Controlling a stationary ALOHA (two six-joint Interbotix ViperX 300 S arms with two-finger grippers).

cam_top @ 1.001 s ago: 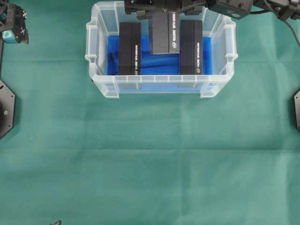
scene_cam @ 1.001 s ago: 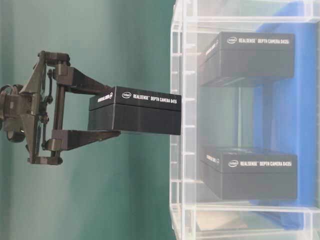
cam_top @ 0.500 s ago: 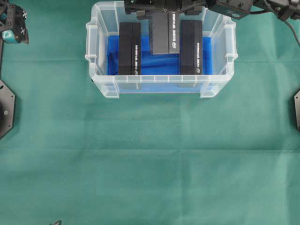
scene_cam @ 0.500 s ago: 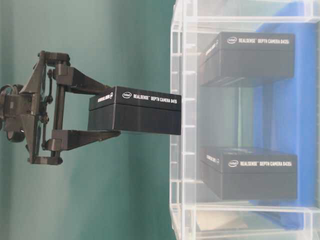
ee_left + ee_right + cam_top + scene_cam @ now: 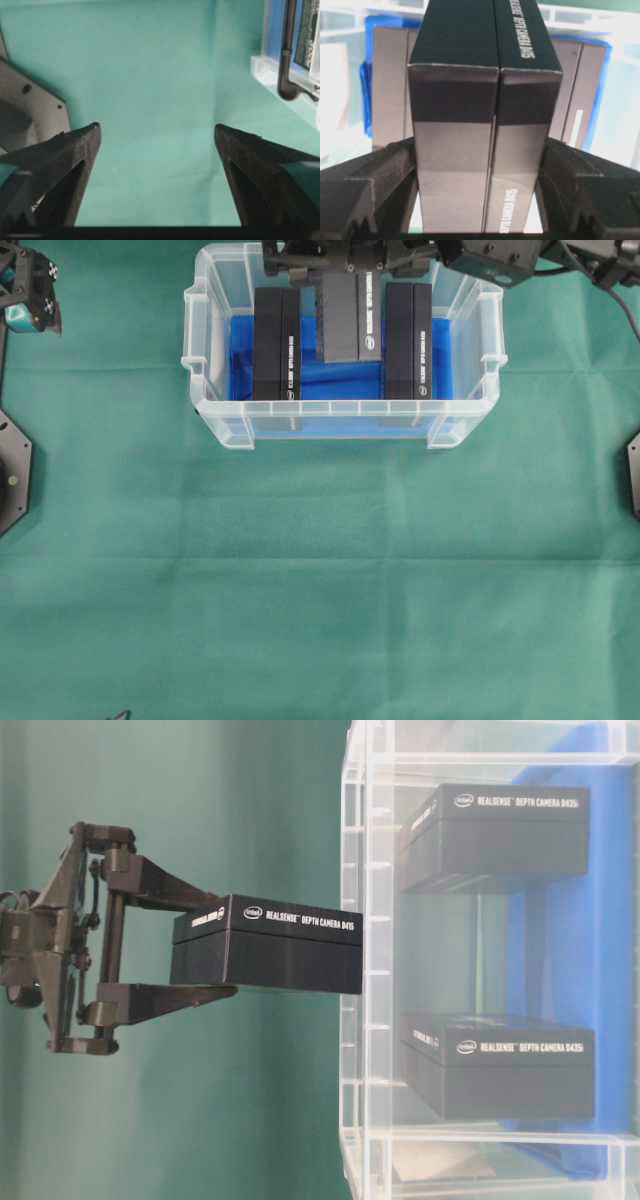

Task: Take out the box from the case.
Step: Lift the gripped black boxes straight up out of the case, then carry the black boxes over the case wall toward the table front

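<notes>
The case [image 5: 340, 428], a clear bin with a blue bottom, stands at the back of the table. My right gripper [image 5: 350, 270] is shut on a black box [image 5: 352, 320] and holds it above the case, between two other black boxes. The table-level view shows that box [image 5: 268, 944] just outside the case rim [image 5: 358, 970], clamped by the right gripper [image 5: 222, 947]. In the right wrist view the box [image 5: 480, 75] fills the gap between the fingers [image 5: 390, 170]. My left gripper [image 5: 28, 295] is far left, open and empty [image 5: 157, 132].
Two black boxes [image 5: 276, 345] [image 5: 408, 340] lie on the case's blue bottom, left and right of the held one. Green cloth [image 5: 320, 590] covers the table. Black arm bases sit at the left edge [image 5: 10, 470] and right edge [image 5: 634, 475].
The right gripper has hardly moved and still holds the box. The left gripper has not moved.
</notes>
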